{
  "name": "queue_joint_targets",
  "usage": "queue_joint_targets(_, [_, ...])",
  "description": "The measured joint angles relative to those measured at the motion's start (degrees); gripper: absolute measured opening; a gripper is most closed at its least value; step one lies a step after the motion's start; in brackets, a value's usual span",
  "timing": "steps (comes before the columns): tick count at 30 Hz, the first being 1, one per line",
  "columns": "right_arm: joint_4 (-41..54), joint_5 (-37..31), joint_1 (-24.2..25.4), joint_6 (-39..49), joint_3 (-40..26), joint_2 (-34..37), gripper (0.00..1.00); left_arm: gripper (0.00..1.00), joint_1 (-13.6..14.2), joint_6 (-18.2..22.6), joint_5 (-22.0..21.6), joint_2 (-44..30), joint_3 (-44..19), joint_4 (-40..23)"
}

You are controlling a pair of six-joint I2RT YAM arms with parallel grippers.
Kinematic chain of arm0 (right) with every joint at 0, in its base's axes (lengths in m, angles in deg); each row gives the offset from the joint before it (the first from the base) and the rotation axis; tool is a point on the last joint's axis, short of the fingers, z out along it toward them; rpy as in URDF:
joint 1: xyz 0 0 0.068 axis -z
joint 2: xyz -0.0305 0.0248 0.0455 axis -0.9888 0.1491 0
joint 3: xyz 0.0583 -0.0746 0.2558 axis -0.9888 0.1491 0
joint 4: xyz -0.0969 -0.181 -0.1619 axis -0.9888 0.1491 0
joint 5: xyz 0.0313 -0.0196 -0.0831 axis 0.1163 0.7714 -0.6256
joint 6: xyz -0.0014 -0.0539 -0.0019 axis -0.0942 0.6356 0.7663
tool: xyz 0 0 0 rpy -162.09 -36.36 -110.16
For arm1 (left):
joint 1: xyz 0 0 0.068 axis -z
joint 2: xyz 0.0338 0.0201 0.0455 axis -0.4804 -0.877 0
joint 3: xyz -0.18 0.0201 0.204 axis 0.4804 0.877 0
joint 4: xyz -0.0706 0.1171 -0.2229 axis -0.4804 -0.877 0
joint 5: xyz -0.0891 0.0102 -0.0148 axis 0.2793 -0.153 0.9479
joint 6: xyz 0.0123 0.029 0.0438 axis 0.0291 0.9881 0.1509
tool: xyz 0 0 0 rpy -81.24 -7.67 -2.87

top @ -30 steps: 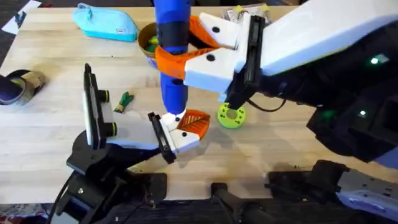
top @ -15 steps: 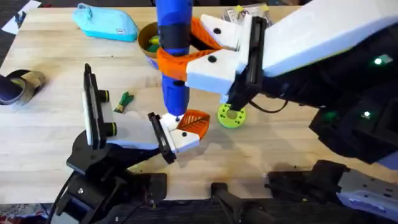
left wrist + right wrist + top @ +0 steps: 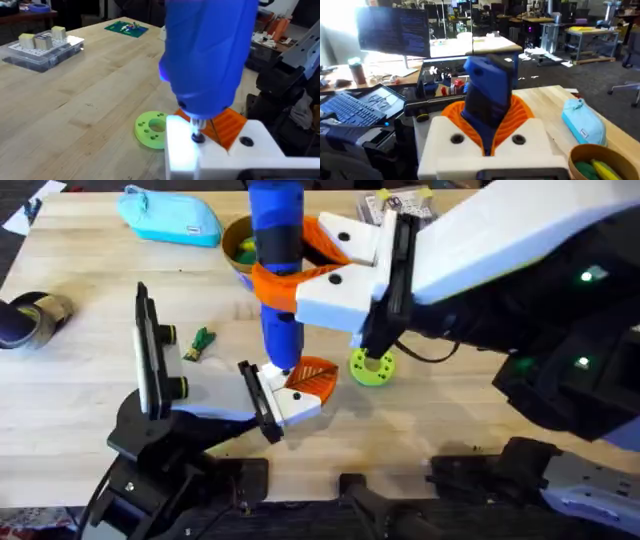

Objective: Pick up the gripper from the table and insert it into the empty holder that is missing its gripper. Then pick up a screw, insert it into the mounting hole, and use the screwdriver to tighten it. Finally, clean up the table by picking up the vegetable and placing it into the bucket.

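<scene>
Upright over the middle of the desk (image 3: 90, 395), the blue screwdriver (image 3: 277, 270) is clamped by the right pincer (image 3: 300, 275), held in the large orange bracket with white blocks on either side. Its thin metal tip comes down onto the white holder (image 3: 290, 402) at the end of the left arm, and the left wrist view shows the tip (image 3: 198, 136) touching a point on the holder's top face. The small orange ribbed gripper (image 3: 312, 376) sits in that holder, just beside the tip. The left pincer is together.

Just beside the holder lies a lime green disc (image 3: 372, 366) with a centre hole. The orange-brown bucket (image 3: 238, 242) stands at the far side of the desk, behind the screwdriver, with something yellow and green inside; a light blue pouch (image 3: 172, 216) lies near it. A small green piece (image 3: 203, 339) rests on the desk between the left arm and the screwdriver.
</scene>
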Motion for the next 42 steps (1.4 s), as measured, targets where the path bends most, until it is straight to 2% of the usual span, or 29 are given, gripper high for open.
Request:
queue_joint_targets(18, [-0.49, 0.30, -0.09, 0.02, 0.02, -0.06, 0.054, 0.018, -0.01, -0.51, 0.00, 0.02, 0.00, 0.05])
queue_joint_targets(31, [-0.63, 1.17, -0.49, -0.17, 1.30, -3.04, 0.054, 0.018, 0.17, 0.65, 1.37, 0.02, -0.33, 0.18])
queue_joint_targets(34, [3.78, 3.31, 0.24, 0.78, -1.72, -1.70, 0.054, 0.018, 0.22, 0.74, 1.47, 0.02, -0.31, -0.11])
queue_joint_targets(36, [5.68, 7.12, 1.36, 2.32, -5.46, 0.39, 0.053, 0.018, 0.20, 0.61, 1.22, 0.01, -0.29, -0.33])
queue_joint_targets(42, [5.38, 17.78, 5.33, 2.88, -17.77, 4.43, 0.054, 0.018, 0.20, 0.49, 0.60, 0.02, -0.26, -0.38])
